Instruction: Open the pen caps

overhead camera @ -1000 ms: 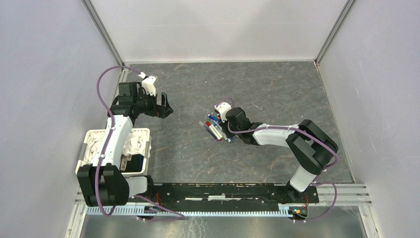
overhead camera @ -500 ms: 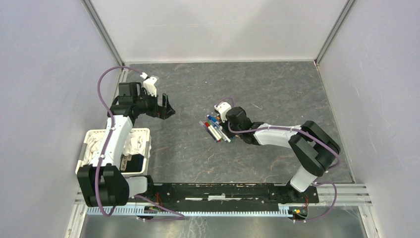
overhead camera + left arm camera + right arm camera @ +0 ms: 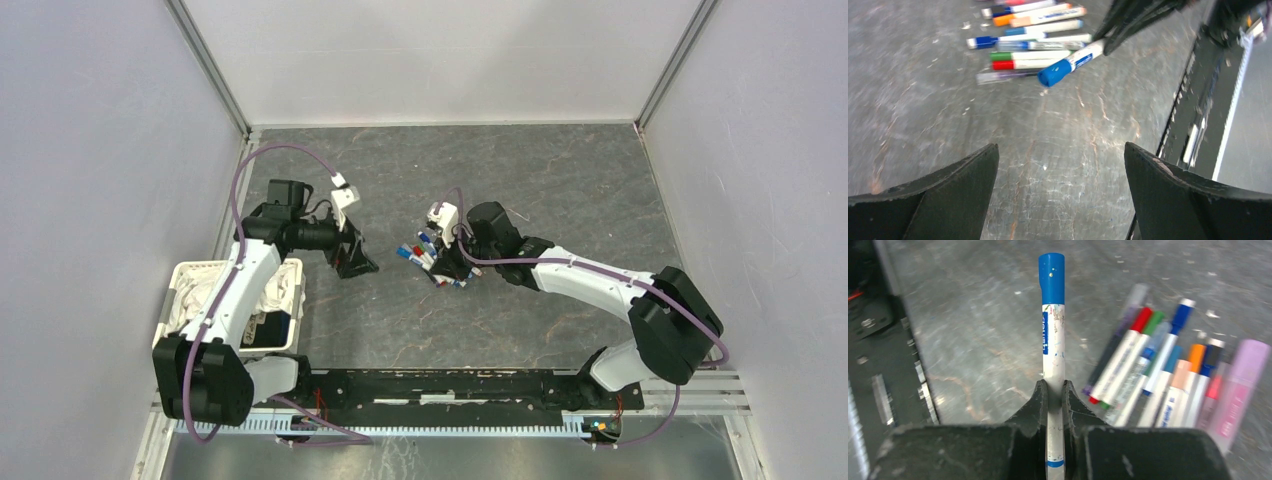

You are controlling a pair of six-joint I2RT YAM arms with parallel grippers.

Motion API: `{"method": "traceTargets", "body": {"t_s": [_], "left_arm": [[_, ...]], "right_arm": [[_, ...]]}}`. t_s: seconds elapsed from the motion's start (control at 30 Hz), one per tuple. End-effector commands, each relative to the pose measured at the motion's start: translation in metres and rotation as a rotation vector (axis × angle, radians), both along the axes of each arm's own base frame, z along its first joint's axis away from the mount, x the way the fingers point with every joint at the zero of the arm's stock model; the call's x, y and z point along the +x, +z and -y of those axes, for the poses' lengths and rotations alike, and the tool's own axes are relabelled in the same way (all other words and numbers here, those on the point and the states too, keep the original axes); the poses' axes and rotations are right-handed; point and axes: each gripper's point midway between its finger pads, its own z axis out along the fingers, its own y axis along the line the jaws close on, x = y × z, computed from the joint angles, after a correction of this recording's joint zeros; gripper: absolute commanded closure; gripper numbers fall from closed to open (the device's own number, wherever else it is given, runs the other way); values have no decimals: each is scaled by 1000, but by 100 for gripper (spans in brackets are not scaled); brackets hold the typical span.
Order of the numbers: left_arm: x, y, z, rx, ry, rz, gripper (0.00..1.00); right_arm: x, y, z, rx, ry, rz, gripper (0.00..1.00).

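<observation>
Three pale grey walls [image 3: 90, 150] box in the dark mottled stone-look tabletop [image 3: 560, 180]. Since a second ago the left gripper [image 3: 1060, 150] has swung nearer the row of white-barrelled marker pens [image 3: 1033, 45], its jaws spread wide and empty. Just above that row, the right gripper [image 3: 1053, 387] pinches one white pen [image 3: 1053, 345] by its barrel, its blue plastic cap [image 3: 1051, 271] on.

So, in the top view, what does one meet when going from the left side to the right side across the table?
White basket → left gripper → pens → right arm. The right gripper, holding a blue-capped pen, overlaps the pens, so it is left out.
</observation>
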Motion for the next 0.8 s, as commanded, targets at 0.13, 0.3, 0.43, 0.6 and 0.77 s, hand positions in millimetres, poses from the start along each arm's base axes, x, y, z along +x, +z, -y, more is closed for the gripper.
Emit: {"method": "traceTargets", "body": {"t_s": [0.13,0.3,0.43,0.6,0.77], "left_arm": [[-40,-9,27,47,-379,140,0],[-47,-16,36,74,-454,155,0],[-56,-22,47,93,-517,148,7],[-63,-35,52,151,-575,143,27],[-60,-43,47,222,-601,177,59]], "right_arm": [[-55,32,-27,135,330,-150,100],[-71,37,-34,184,419,-227,100],[-76,34,-35,172,454,-265,100],[-77,34,-35,163,464,-280,100],[-77,34,-34,153,463,-279,100]]}}
